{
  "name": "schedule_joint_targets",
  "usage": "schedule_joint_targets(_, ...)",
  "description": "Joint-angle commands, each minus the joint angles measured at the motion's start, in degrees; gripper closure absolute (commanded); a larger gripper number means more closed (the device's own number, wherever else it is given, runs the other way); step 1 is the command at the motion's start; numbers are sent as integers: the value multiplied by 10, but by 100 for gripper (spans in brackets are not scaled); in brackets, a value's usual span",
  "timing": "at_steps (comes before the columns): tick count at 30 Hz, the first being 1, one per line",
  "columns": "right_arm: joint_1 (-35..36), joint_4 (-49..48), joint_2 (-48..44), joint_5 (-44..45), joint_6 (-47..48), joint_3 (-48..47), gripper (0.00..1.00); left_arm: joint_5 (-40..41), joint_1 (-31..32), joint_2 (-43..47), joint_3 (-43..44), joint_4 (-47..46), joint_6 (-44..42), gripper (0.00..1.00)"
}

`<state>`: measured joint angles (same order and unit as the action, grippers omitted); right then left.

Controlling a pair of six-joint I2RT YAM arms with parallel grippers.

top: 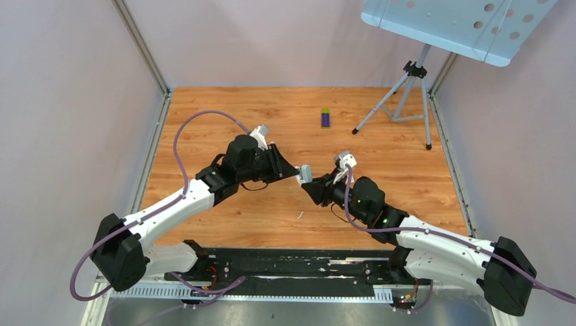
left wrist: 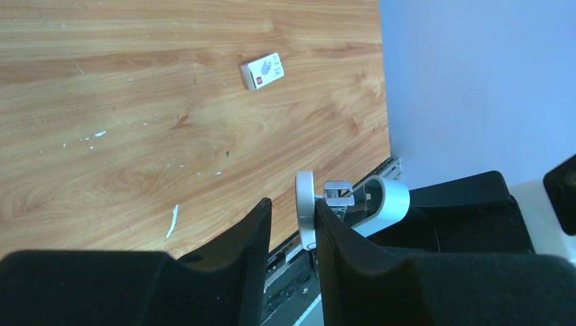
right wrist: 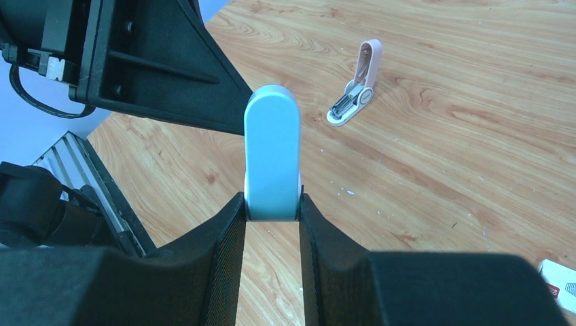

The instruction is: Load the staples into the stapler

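A small stapler [top: 306, 174] with a light-blue top [right wrist: 272, 153] and a white base plate [left wrist: 306, 210] hangs in the air between the two arms, hinged apart. My right gripper [right wrist: 270, 200] is shut on the blue top from both sides. The left gripper [left wrist: 292, 204] reaches in from the opposite side. The white base plate stands between its fingers, flat against the right finger [left wrist: 333, 238], with a gap to the left finger. The metal magazine [left wrist: 337, 192] shows between base and top. The staples are out of view.
A second small stapler, pink and white [right wrist: 356, 85], lies opened on the wooden table [top: 407, 170]. A white box with marks [left wrist: 262, 70] lies flat on the wood. A purple-and-green little box [top: 326, 117] lies towards the back, with a tripod [top: 407, 102] to its right.
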<state>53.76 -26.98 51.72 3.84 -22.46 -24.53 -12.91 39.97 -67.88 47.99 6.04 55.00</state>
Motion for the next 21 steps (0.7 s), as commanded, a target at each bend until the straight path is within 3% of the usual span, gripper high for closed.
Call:
schedule_joint_targets(1,-3,-27,12,-28,10,5,88,-14,-1,-16,2,-29,1,66)
schedule_joint_targets(3,-3,-28,16,-29,9,4,88,-22,-1,-21,-2,-39,5,67)
schedule_joint_targets(9,-3,-13,16,-29,5,1,82,-24,0,-15,-15,-58,4,94)
schedule_joint_targets(11,-3,8,14,-30,2,-8,72,-16,-1,-12,-14,-49,-9,100)
schedule_joint_targets(17,-3,63,-12,-17,-9,-34,38,19,-1,-10,1,7,-90,100)
schedule_joint_targets(21,-3,98,-19,-15,-9,-59,28,11,-1,-14,13,34,-133,100)
